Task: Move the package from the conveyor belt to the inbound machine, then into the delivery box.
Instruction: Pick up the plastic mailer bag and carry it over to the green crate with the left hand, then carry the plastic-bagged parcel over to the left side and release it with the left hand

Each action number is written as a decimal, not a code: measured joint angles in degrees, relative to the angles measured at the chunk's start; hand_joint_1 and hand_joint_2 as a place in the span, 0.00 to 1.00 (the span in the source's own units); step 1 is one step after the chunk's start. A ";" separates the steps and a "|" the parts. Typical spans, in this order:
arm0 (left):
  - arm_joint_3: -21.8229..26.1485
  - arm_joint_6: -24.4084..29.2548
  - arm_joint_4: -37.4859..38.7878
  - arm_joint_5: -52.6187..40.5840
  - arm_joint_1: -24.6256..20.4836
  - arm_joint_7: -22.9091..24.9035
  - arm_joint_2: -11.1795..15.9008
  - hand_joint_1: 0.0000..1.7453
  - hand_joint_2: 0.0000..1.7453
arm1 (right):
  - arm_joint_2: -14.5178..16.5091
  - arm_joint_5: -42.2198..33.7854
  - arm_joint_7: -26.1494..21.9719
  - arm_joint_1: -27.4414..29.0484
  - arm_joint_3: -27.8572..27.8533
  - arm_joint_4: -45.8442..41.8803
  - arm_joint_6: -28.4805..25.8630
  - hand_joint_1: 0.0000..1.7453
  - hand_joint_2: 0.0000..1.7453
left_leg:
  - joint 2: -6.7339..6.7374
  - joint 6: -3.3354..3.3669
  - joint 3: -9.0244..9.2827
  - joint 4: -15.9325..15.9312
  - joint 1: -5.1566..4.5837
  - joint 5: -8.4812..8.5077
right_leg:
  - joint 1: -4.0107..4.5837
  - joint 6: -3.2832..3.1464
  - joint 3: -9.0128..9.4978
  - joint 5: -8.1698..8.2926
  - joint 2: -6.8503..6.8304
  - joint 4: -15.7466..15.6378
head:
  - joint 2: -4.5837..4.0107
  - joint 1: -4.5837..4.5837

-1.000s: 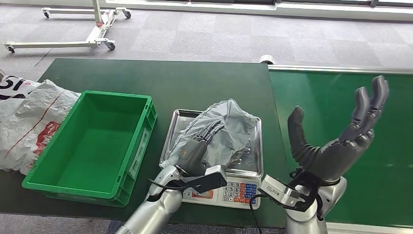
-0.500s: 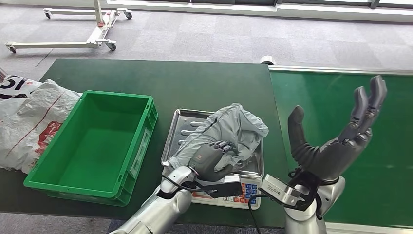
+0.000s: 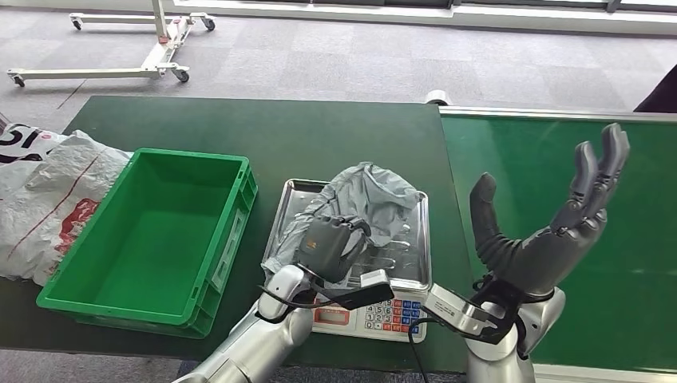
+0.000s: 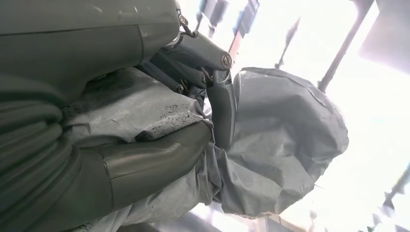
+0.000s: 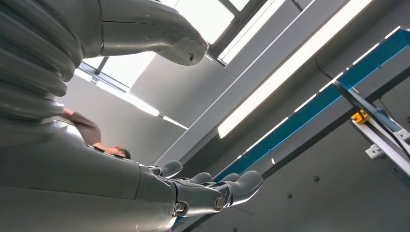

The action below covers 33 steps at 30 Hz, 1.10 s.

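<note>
With the package (image 3: 369, 203) gripped by your left hand (image 3: 331, 243) on the scale tray (image 3: 294, 209), right hand (image 3: 551, 227) empty and spread, the green box (image 3: 239, 209) at nine o'clock awaits.

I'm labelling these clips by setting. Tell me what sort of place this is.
Probably a mock parcel-sorting station in an office or lab. A green conveyor belt adjoins a table with a weighing scale, its tray under a grey package, beside a green crate. Carpeted floor lies behind.

Even, soft daylight in the head view (sharp throughout), while both wrist views blow out against bright ceiling light.
</note>
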 joint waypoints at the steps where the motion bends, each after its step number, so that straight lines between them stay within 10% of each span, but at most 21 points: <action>1: 1.04 3.84 -2.23 -0.97 0.50 1.47 0.56 1.00 1.00 | 0.00 0.05 0.01 0.02 -0.08 0.00 0.00 0.00 1.00 | 0.02 -0.02 -0.01 0.00 0.01 0.00 | 0.01 0.00 -0.02 0.00 0.02 0.00 | 0.00 -0.01; 7: 9.83 12.02 -16.07 -6.78 3.69 5.92 3.63 1.00 1.00 | 0.00 0.04 -0.03 0.14 -0.56 0.00 0.00 0.00 1.00 | -0.04 -0.06 -0.03 -0.01 0.06 0.02 | 0.04 -0.04 -0.04 -0.03 0.04 0.01 | 0.00 -0.01; 17: 33.37 12.07 -37.24 -23.40 8.89 -4.85 -0.51 1.00 1.00 | 0.00 0.53 -0.04 0.42 -1.65 -0.08 -0.01 0.00 1.00 | 0.04 -0.07 -0.06 -0.01 0.04 0.01 | 0.02 -0.03 -0.11 -0.03 0.12 0.01 | 0.00 0.01; 24: 36.06 8.60 -26.55 -28.06 7.04 34.27 8.05 1.00 1.00 | 0.02 -0.06 -0.03 0.72 -2.85 -0.63 -0.07 0.00 1.00 | 0.16 -0.29 -0.03 -0.03 0.10 0.10 | 0.17 -0.19 -0.21 0.02 0.24 0.03 | 0.00 -0.01; 28: 36.65 8.55 -18.22 -27.50 6.02 34.42 12.06 0.99 1.00 | 0.02 -0.21 -0.02 0.83 -3.22 -0.76 -0.07 0.00 1.00 | 0.17 -0.35 -0.03 -0.04 0.18 0.14 | 0.17 -0.25 -0.20 0.06 0.29 0.06 | 0.00 -0.01; 31: 37.97 9.32 -14.11 -27.03 4.39 32.46 13.59 0.25 1.00 | 0.04 -0.20 -0.03 0.92 -3.60 -0.87 -0.06 0.00 1.00 | 0.18 -0.34 0.00 -0.04 0.15 0.11 | 0.11 -0.25 -0.16 0.06 0.29 0.06 | 0.00 -0.01; 32: 38.39 9.40 -13.15 -26.97 3.93 32.11 13.89 0.00 0.75 | 0.04 -0.20 -0.03 0.94 -3.70 -0.89 -0.06 0.00 1.00 | 0.20 -0.33 0.02 -0.04 0.14 0.10 | 0.10 -0.25 -0.16 0.06 0.29 0.06 | 0.00 0.00; 33: 38.77 9.50 -12.33 -26.92 3.55 31.80 14.07 0.00 0.50 | 0.04 -0.20 -0.01 0.95 -3.79 -0.90 -0.07 0.00 1.00 | 0.23 -0.32 0.04 -0.04 0.13 0.08 | 0.10 -0.25 -0.16 0.07 0.30 0.06 | 0.00 -0.01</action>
